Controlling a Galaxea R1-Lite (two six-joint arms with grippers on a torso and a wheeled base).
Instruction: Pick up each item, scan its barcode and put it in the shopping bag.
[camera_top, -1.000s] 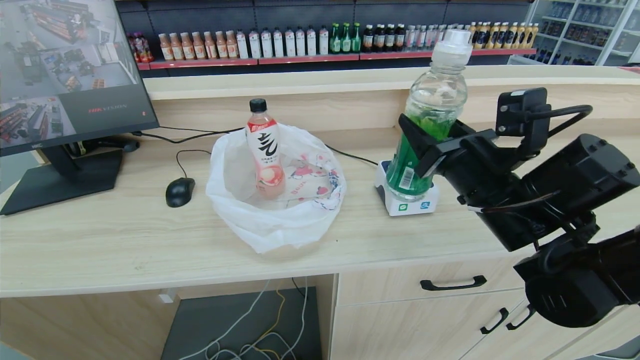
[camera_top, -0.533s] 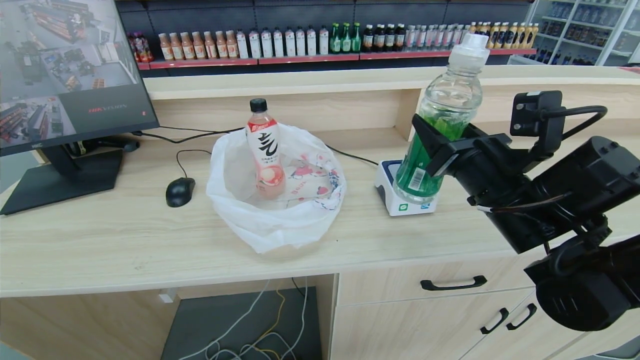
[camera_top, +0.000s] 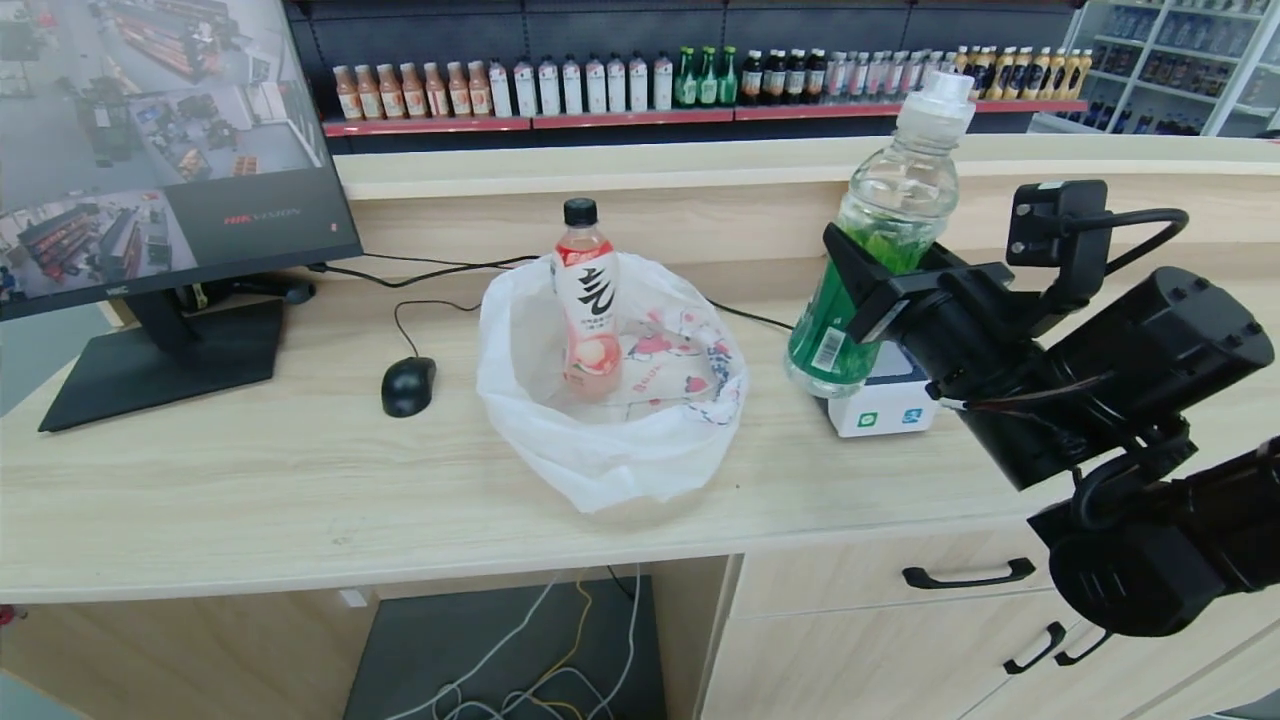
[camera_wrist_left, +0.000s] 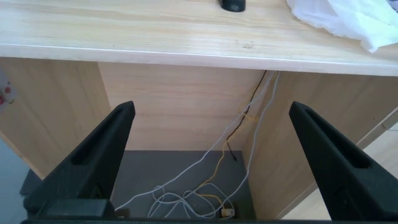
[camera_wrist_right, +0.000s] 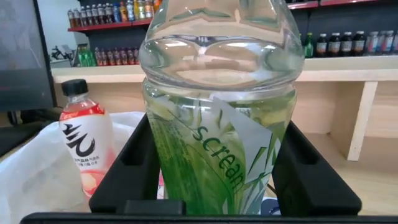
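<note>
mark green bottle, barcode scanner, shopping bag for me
green bottle (camera_top: 900, 190), head view, clear upper body below the cap
barcode scanner (camera_top: 880, 408), head view, white front face
shopping bag (camera_top: 610, 455), head view, near outer wall

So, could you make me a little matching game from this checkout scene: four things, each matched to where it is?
Things:
1. green bottle
2. pink bottle
3. mouse
4. white scanner box

Places:
A. standing in the shopping bag
B. on the counter, between the monitor and the bag
C. gripped in the right claw
D. on the counter beside the bag, partly behind the green bottle

Pairs: 1-C, 2-A, 3-B, 4-D.
</note>
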